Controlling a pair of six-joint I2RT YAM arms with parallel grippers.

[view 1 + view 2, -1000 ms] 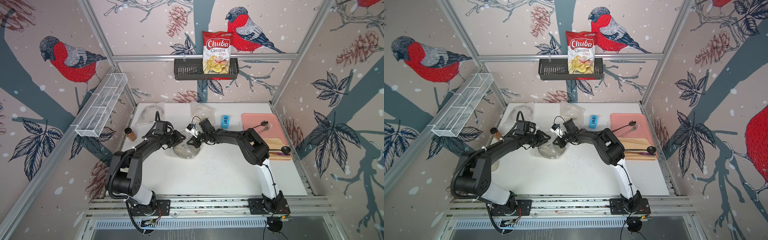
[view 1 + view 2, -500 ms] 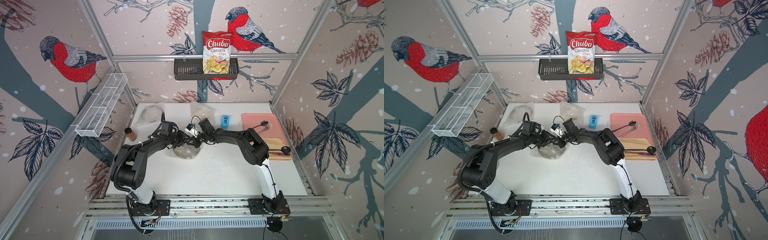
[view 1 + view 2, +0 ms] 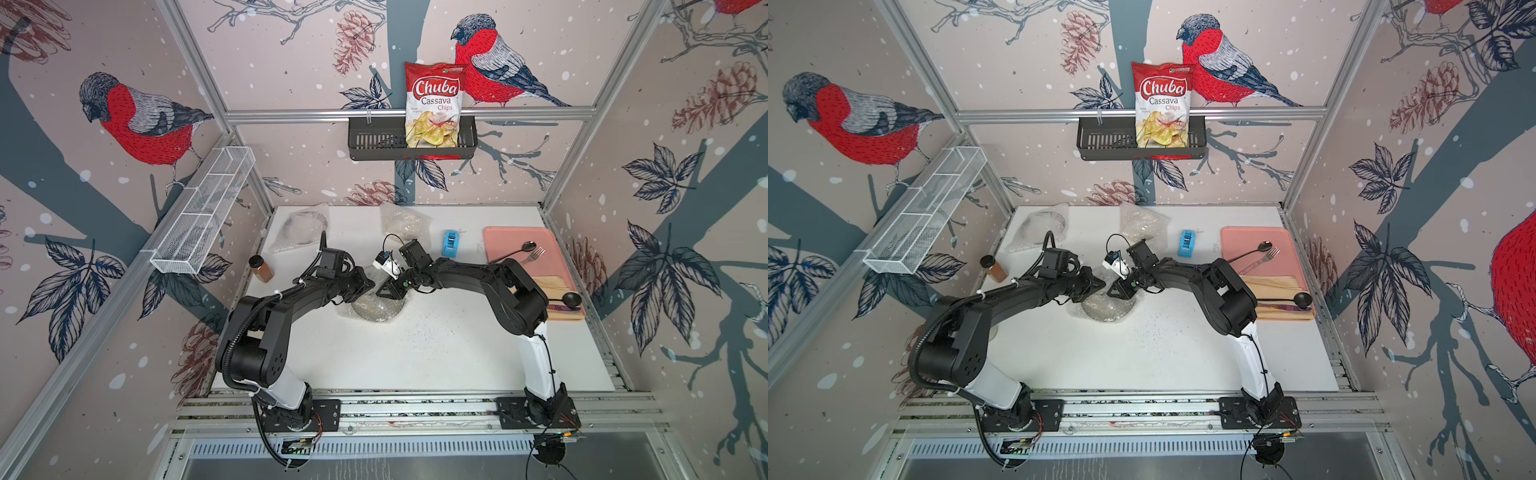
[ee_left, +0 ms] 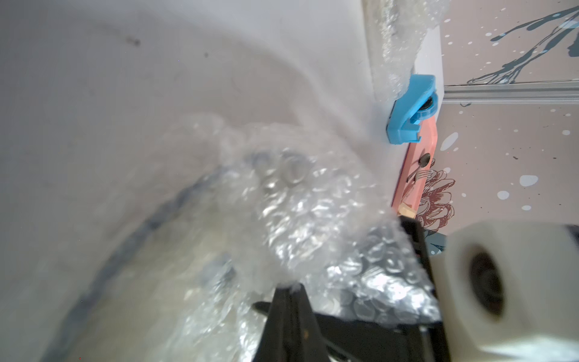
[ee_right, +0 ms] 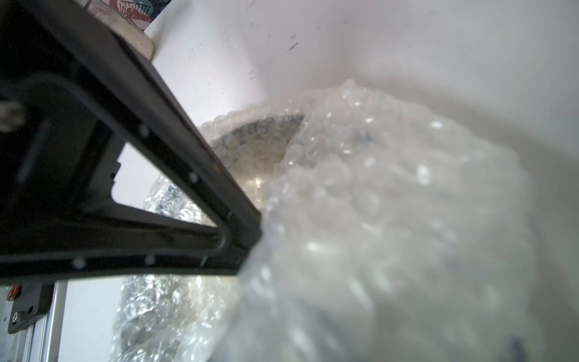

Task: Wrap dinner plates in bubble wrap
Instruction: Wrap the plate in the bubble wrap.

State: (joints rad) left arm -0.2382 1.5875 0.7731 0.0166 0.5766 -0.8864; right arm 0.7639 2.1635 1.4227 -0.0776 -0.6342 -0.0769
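The left claw point(image 3: 369, 286) is closed. In the left wrist view its tips appear to pinch a raised flap of the clear, crinkly bubble wrap sheet point(image 4: 297, 207), though blur there makes the exact bite hard to confirm. Just beneath it, the round cream ceramic dinner plate with a dark rim point(image 3: 379, 312) lies flat near the middle of the white surface point(image 3: 415, 357). The sheet covers most of it, and in the right wrist view part of the rim shows through a single layer. The right claw point(image 3: 383, 291) hangs almost tip to tip with the left one over the plate's middle. I cannot tell whether its jaws are parted or pressed on the wrap.

The step looks like folding a flap over the plate's top. To do it well, the left claw should probably carry the flap low and across the centre rather than upward, since a lift could drag the light sheet out from under the plate or tip it. The right claw seems best used pressing down the layer already folded, so it does not spring back. The pinch should let go only once the flap lies flat past the centre. Further right, the blue plastic tape dispenser point(image 3: 450, 243) stands ready for sealing.
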